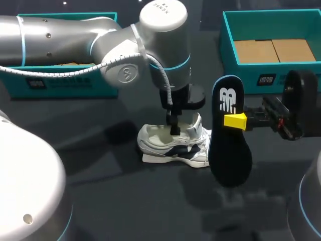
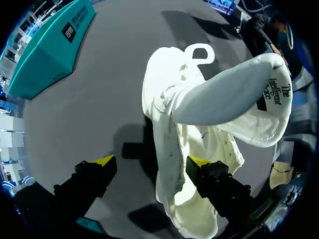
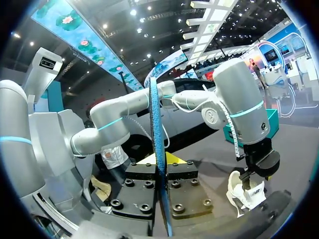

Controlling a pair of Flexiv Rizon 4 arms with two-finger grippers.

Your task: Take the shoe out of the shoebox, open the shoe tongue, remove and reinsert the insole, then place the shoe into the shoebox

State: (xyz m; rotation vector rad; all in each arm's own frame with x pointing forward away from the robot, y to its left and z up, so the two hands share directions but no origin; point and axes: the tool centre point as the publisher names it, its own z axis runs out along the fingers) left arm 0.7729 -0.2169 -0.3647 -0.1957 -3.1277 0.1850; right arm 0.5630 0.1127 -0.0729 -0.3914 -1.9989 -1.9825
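Now the dark worktop (image 1: 100, 170) carries everything. A teal box (image 1: 65, 86) stands at ten o'clock from the middle and a second box (image 1: 228, 37) at two o'clock, this one with brown cardboard inside. The white shoe (image 1: 173, 148) is outside both boxes and rests on its sole in the middle, with its tongue (image 2: 229, 94) standing up. At three o'clock from the shoe the dark insole (image 1: 229, 150) hangs in the air, clenched near its middle by the right claw (image 1: 238, 121). The left claw (image 1: 173, 128) is released over the shoe's opening, with one finger seemingly inside the shoe and one outside. I think the risk is at the reinsertion. The insole is pinched at one narrow place, so it may twist or slip when its toe meets the shoe. The shoe is not gripped, so it may slide away.
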